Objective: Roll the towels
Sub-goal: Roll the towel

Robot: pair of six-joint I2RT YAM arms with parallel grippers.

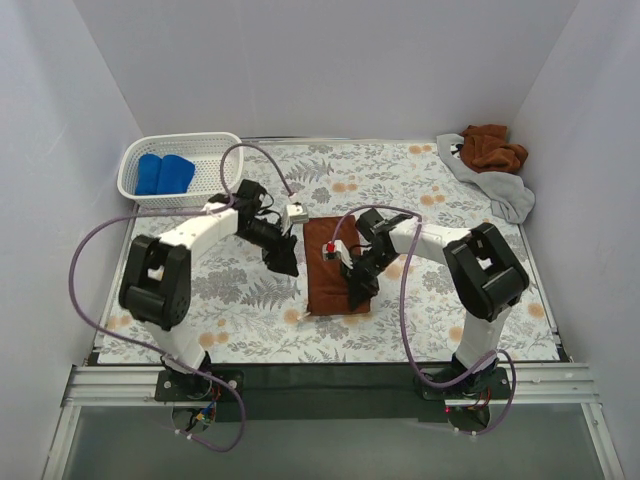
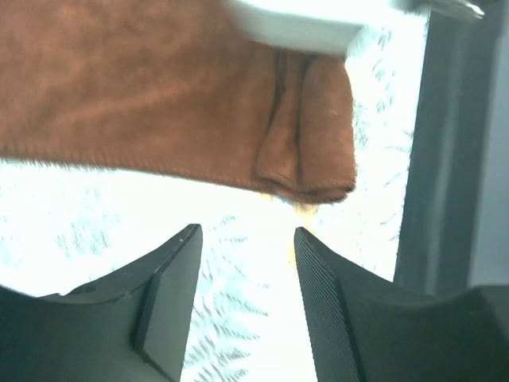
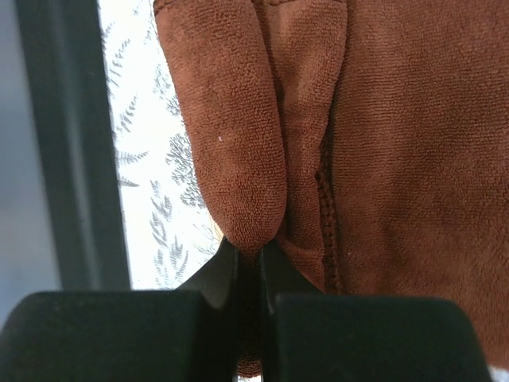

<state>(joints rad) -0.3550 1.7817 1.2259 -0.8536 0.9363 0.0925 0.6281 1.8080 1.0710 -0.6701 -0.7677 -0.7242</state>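
Note:
A rust-brown towel [image 1: 322, 262] lies flat mid-table, its near end bunched into a small fold [image 2: 306, 135]. My right gripper [image 1: 357, 292] sits at the towel's near right part. In the right wrist view it [image 3: 248, 248] is shut on that fold of brown towel [image 3: 231, 119]. My left gripper [image 1: 287, 264] hovers just off the towel's left edge. It [image 2: 248, 232] is open with only the patterned cloth between its fingers, the towel [image 2: 151, 87] lying beyond the tips. Two blue rolled towels [image 1: 165, 173] lie in the basket. A grey towel [image 1: 497, 190] and another rust-brown one [image 1: 492, 148] lie crumpled at the back right.
The white perforated basket [image 1: 190, 137] stands at the back left corner. White walls close in the table on three sides. A dark rail [image 1: 330, 375] runs along the near edge by the arm bases. Purple cables loop from both arms.

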